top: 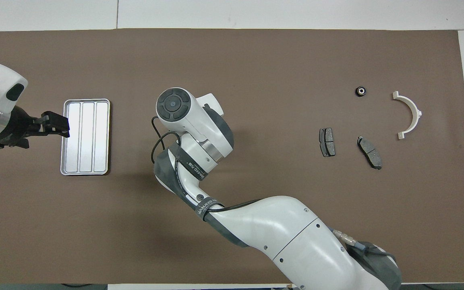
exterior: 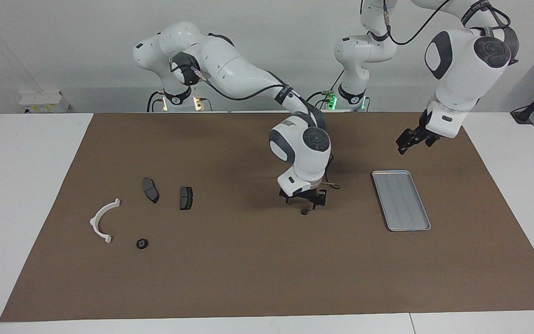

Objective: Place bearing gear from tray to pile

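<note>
Pile [exterior: 104, 220]: toward the right arm's end you see the white bracket, two dark pads [exterior: 168, 194] and one gear [exterior: 142, 243] already there.
Right gripper [exterior: 305, 200]: jaws open, just above a second bearing gear [exterior: 304, 212] lying mid-mat; you've yet to grasp and carry it.
Tray [exterior: 401, 200]: holds nothing.
Left gripper [exterior: 404, 144]: open, waiting over the mat near the tray.

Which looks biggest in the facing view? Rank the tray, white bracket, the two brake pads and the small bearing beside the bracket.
1. tray
2. white bracket
3. the two brake pads: they look about alike, so no ranking between them
4. small bearing
</note>
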